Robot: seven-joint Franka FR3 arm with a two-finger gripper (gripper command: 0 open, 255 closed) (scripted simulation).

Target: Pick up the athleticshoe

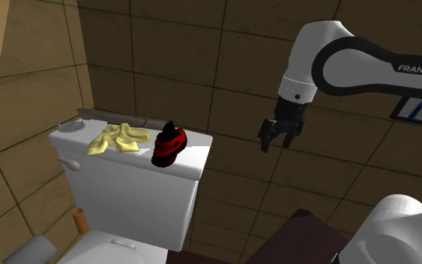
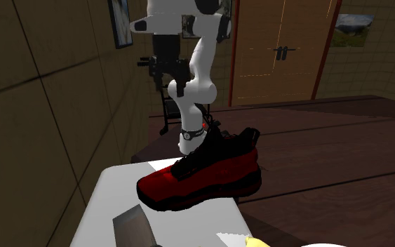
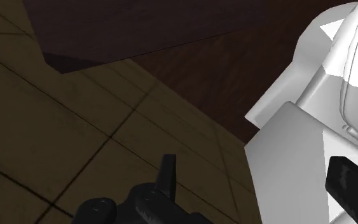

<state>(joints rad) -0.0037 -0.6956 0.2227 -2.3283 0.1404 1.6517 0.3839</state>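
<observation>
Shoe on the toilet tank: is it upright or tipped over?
Upright. The red and black shoe rests on its dark sole on the white tank lid.

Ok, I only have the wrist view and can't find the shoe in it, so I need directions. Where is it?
Observer: The red-and-black athletic shoe sits on the white toilet tank's lid, near the lid's end at the shoulder view's right.
Operator: Anything next to it?
Observer: A crumpled yellow cloth lies on the same lid, close beside the shoe on the shoulder view's left.
Operator: And where is my gripper relative to the shoe?
Observer: The black gripper hangs in the air past the tank's end, to the shoulder view's right of the shoe, well apart from it.
</observation>
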